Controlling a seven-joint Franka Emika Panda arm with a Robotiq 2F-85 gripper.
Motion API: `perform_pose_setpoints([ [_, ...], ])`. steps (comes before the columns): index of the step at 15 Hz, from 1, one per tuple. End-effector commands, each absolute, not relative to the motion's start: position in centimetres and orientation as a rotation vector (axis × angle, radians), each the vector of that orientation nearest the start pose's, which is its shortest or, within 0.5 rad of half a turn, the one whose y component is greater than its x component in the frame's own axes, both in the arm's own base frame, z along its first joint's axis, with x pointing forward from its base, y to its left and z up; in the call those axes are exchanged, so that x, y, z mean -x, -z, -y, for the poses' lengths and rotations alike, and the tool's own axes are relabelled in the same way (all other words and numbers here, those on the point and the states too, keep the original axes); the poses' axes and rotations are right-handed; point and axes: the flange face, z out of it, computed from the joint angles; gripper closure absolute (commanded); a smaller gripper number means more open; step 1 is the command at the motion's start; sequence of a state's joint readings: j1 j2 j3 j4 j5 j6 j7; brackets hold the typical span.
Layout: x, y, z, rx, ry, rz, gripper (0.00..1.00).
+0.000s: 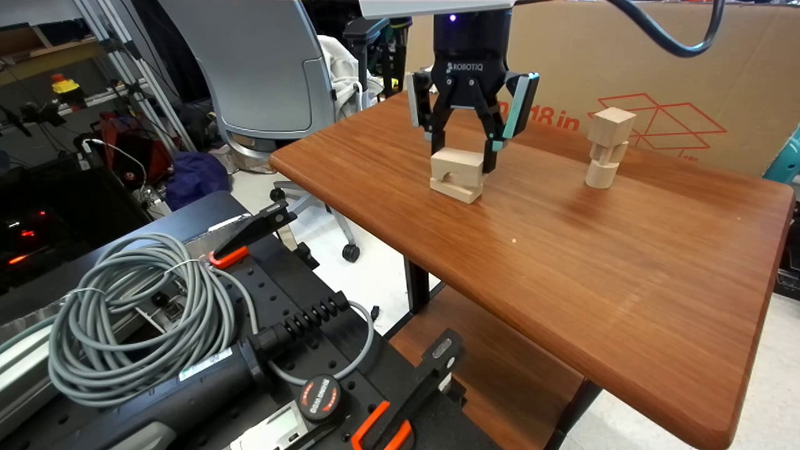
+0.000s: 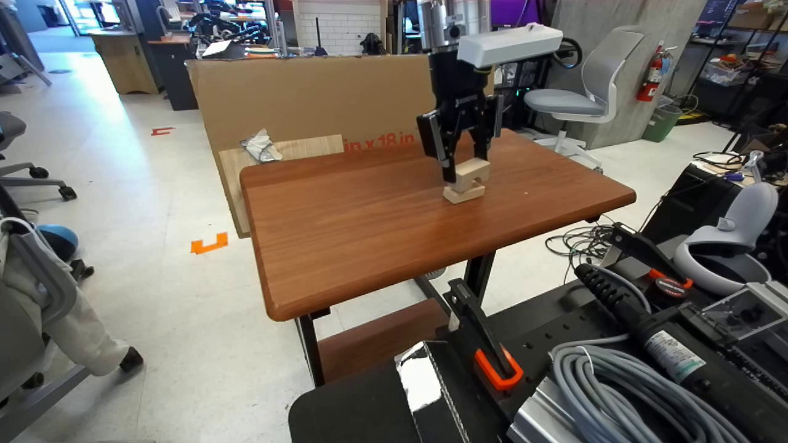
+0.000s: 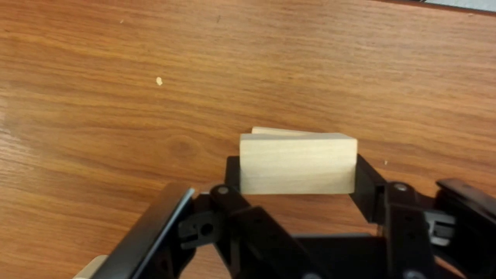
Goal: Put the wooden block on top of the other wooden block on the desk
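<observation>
Two fingers (image 3: 367, 186) of the gripper (image 1: 464, 153) grip the block (image 3: 298, 166) by its ends, over the bar (image 1: 455, 191) and nearer the desk's (image 1: 612, 262) short edge by the chair (image 1: 256, 69) than the opposite one. Whether block and bar fully touch, I cannot tell. In the wrist view they are slightly askew, so on release the block could rock or slip if poorly seated, or be dragged off should one finger cling.

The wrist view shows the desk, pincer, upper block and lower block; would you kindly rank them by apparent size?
1. Desk
2. Pincer, enlarged by nearness
3. Upper block
4. Lower block, mostly hidden
</observation>
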State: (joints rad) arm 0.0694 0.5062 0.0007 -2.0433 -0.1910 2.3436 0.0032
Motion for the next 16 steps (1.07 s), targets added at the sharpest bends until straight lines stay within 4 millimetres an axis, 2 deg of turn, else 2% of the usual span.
perform_pose_setpoints([
  [1,-56.8,-17.3,-4.2,3.235,-0.316,0.416,0.58],
  [5,-56.7,-17.1,-4.4,3.225,-0.330,0.428,0.58],
  [6,-56.8,-17.0,-4.4,3.223,-0.334,0.424,0.47],
  [8,-56.8,-17.1,-4.4,3.219,-0.330,0.418,0.06],
  [9,-56.8,-17.1,-4.4,3.218,-0.329,0.417,0.02],
  [14,-56.9,-17.9,-4.2,3.212,-0.314,0.357,0.00],
  [16,-56.9,-20.0,-4.8,3.180,-0.281,0.247,0.00],
])
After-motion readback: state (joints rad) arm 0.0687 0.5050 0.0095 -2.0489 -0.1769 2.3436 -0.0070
